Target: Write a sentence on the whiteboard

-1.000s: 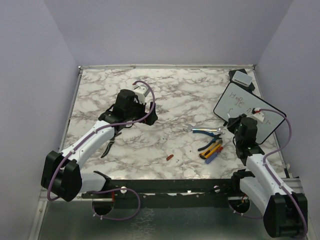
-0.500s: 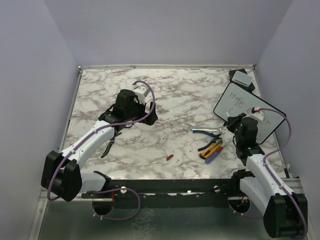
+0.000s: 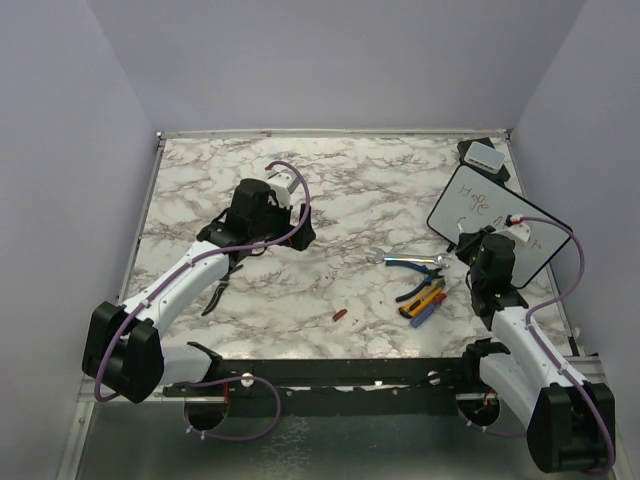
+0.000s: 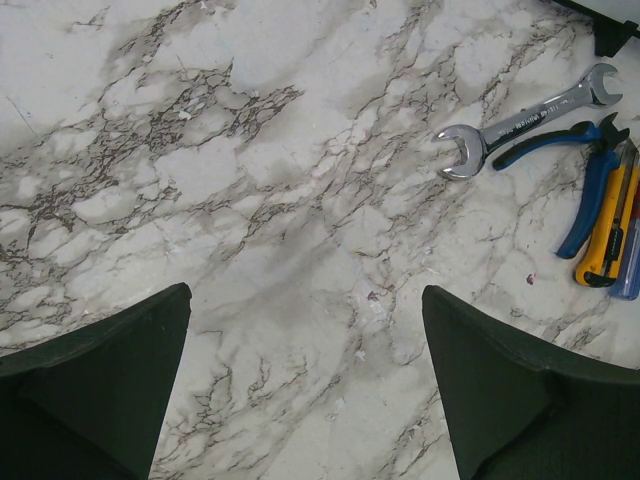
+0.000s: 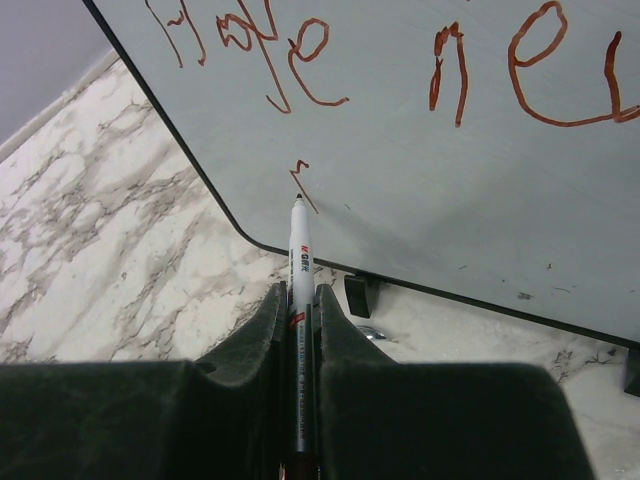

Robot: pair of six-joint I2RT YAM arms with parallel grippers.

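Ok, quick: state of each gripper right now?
Left gripper: open, nothing between the jaws.
Right gripper: shut on the marker, its tip at the whiteboard.

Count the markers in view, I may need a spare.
1 for sure: the marker clamped in the right claw, its tip at the whiteboard. A blue pen-like item near the wrench may be a second; it is too small to tell.

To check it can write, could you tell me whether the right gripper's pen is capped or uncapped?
Uncapped: the pen, clamped in the right gripper, shows its bare tip at the whiteboard by a red stroke.
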